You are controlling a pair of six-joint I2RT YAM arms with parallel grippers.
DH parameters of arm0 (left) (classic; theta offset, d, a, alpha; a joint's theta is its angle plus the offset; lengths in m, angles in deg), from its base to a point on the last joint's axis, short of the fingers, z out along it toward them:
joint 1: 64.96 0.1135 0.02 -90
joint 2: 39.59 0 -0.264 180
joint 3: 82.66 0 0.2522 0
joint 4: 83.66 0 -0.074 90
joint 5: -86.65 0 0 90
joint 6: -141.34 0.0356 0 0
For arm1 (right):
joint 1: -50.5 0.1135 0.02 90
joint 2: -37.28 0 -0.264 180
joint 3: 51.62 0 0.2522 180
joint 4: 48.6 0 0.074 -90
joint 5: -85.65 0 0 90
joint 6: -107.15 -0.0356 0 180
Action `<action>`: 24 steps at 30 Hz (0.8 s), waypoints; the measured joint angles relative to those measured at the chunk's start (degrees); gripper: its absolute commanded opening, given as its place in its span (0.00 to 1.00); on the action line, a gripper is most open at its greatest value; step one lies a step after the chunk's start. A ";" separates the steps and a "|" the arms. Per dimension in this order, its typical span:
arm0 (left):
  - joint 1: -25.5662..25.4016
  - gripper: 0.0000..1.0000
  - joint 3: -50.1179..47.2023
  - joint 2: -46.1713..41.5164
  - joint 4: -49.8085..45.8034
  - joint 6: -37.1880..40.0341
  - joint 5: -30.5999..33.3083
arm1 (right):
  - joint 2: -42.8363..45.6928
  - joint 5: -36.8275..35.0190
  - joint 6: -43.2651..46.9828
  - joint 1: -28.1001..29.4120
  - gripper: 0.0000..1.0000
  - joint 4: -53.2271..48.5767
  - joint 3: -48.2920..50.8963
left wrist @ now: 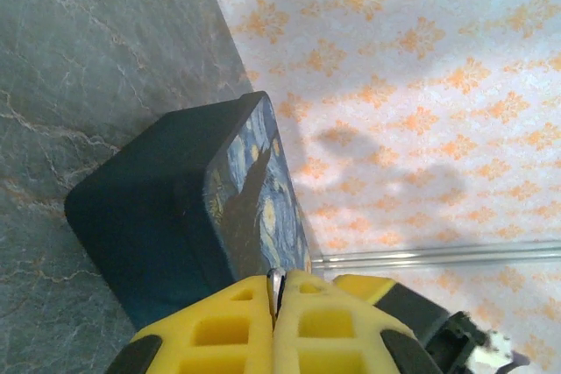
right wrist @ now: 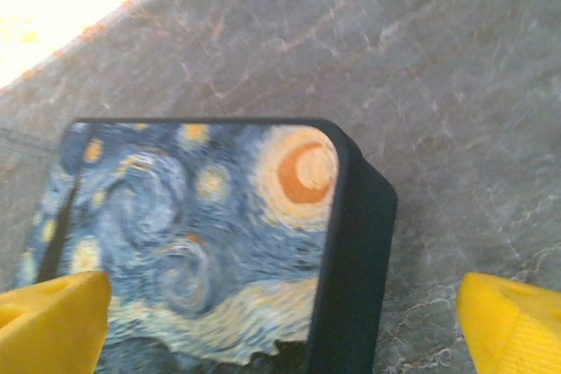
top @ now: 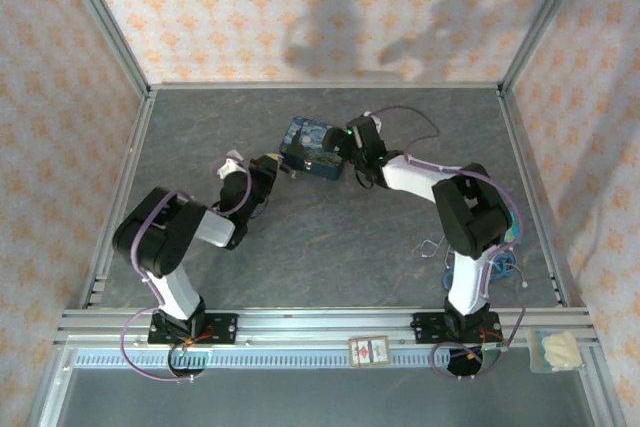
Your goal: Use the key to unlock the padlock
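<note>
Only a thin metal edge of the key [left wrist: 275, 280] peeks from between the left gripper's [left wrist: 277, 292] pressed-together fingers, while the box [right wrist: 202, 216] runs off the bottom edge in the right wrist view

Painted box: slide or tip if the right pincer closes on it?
Likely slides, not tips: the box sits painted face up on its broad base on the table. Clean edges suggest rigid. The open right pincer sits off-centre to it, so contact may twist it.
</note>
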State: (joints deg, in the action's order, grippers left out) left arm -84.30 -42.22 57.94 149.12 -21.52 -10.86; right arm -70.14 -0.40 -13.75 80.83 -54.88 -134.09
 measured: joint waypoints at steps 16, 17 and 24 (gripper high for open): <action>4.50 0.00 0.83 -20.94 -50.45 23.39 -5.79 | 16.41 -14.82 12.87 0.00 1.00 -2.84 10.29; 4.57 0.00 0.83 -20.50 -51.84 24.02 -5.77 | 16.41 -15.28 13.07 0.00 1.00 -3.06 10.84; 4.85 0.00 1.38 -16.33 -52.92 26.32 -5.42 | 16.79 -17.29 13.86 0.00 1.00 -3.50 12.59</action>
State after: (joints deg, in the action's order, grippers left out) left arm -79.44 -40.84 41.62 96.20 4.80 -16.28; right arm -53.35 -17.69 0.11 80.83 -58.38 -121.50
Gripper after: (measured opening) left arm 0.044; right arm 0.998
